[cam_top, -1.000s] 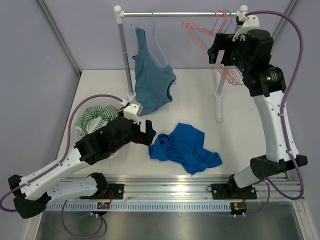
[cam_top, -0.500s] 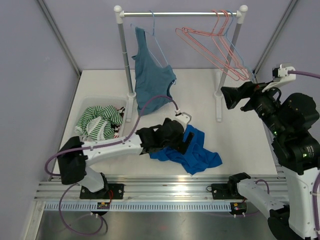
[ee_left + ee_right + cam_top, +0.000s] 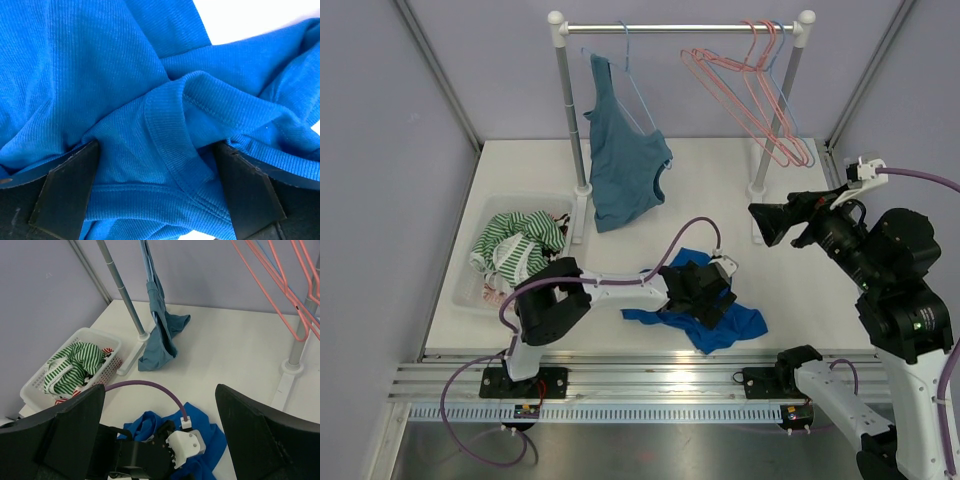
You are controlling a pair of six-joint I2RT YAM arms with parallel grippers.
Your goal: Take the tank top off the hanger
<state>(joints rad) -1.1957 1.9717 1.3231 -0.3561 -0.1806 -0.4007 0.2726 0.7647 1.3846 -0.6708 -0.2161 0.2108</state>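
Left claw (image 3: pixel 155 186) gapes on the blue shirt (image 3: pixel 115 70) — tank top (image 3: pixel 622 168) hangs apart.

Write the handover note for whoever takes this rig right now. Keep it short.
Left end effector: open, down on the crumpled bright blue garment on the table, fingers either side of a fold.
Right end effector: open, empty, raised at the right, facing the rack.
Teal tank top: hanging on the blue hanger at the rack's left end.
Done: nothing on that top.
Left: get it off the hanger.
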